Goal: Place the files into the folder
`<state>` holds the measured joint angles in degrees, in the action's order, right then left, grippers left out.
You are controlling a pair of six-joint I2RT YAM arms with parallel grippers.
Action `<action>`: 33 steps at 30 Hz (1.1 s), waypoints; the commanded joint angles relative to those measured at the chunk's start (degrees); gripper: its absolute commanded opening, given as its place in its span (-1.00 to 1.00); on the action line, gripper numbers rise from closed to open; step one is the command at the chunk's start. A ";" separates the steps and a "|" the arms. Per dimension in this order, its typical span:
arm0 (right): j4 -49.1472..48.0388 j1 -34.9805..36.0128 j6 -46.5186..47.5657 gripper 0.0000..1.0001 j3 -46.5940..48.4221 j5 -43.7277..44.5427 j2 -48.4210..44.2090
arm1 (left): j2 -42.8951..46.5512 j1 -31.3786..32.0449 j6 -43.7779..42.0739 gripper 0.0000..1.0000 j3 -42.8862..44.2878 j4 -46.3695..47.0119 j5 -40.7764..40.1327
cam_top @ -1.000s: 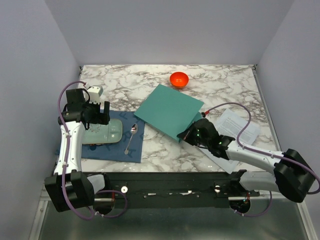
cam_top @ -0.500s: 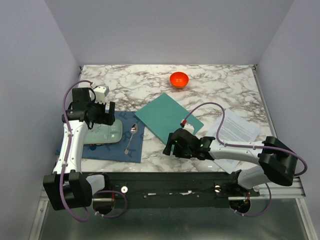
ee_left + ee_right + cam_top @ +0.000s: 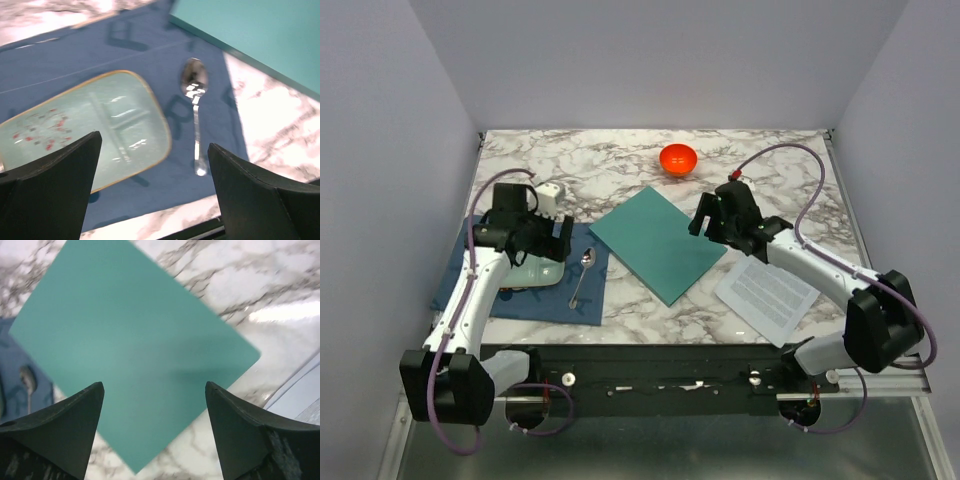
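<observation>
Since the folder lies closed and flat mid-table, the files rest outside, just to its right. Right gripper hovers over the folder, jaws wide, empty, likely placed to open it. Left gripper, equally wide and empty, hangs over the plate.

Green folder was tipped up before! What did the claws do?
The right claw let go of the folder, opened and swung to its far right side. The folder's raised cover dropped; it lies flat, shut. The left claw drifted a little toward the middle, still open. The files stay outside the folder; bowl, spoon and plate unmoved.
</observation>
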<state>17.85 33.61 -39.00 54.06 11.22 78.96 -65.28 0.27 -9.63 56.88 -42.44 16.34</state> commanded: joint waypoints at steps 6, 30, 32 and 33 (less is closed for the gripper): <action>-3.25 -8.99 3.24 0.61 4.91 -2.96 14.28 | -5.81 20.54 5.67 0.98 -3.54 7.45 -11.67; -7.12 -13.39 2.44 0.19 14.05 -6.39 30.46 | -38.52 20.74 7.60 0.98 16.77 11.77 -10.81; -7.47 -13.39 2.53 0.18 13.88 -6.57 30.55 | -39.05 19.24 9.18 0.97 17.65 10.36 -8.79; -7.74 -13.48 2.44 0.16 13.88 -6.65 30.81 | -38.79 18.72 9.45 0.97 17.56 9.22 -6.87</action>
<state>11.14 20.18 -36.58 67.09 5.76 108.01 -103.24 21.17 -3.49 72.95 -29.36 2.68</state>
